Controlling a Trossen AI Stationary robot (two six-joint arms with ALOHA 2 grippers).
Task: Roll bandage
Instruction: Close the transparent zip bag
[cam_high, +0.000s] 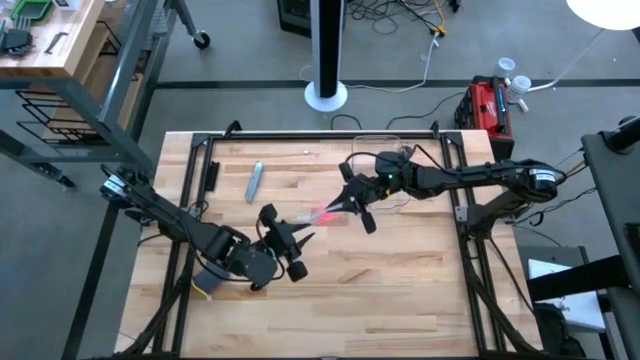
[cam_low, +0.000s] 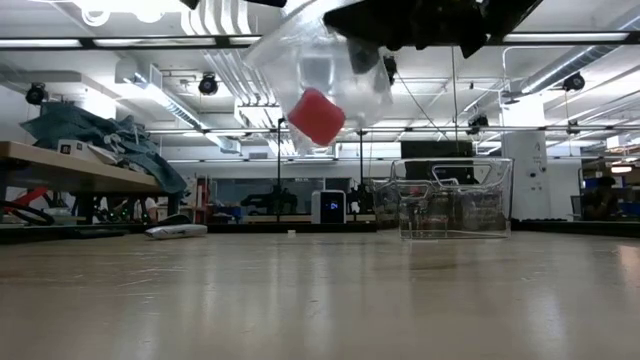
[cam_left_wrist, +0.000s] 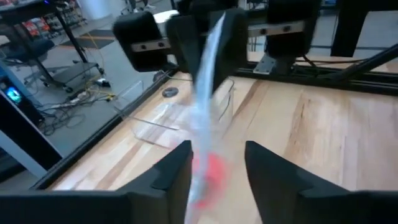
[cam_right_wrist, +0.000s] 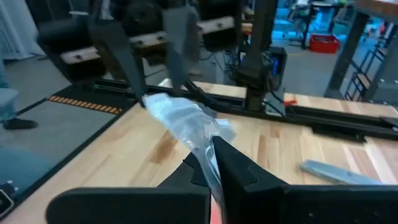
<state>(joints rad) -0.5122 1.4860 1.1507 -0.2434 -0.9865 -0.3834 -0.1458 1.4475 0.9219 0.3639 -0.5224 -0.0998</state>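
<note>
The compact pink-red bandage roll (cam_low: 317, 116) is being kept bagged in crinkled clear plastic (cam_right_wrist: 186, 121), pinched shut by the right gripper (cam_right_wrist: 214, 163); the left gripper (cam_left_wrist: 217, 163) is straddling it, parted. Rolling is not yet being started.

A plastic bag (cam_high: 322, 212) hangs above the desk (cam_high: 400, 280) between the left pincer (cam_high: 290, 243) and right pincer (cam_high: 350, 205), the bandage (cam_low: 316, 116) inside it. A clear container (cam_low: 455, 197) stands on the desk behind.
</note>
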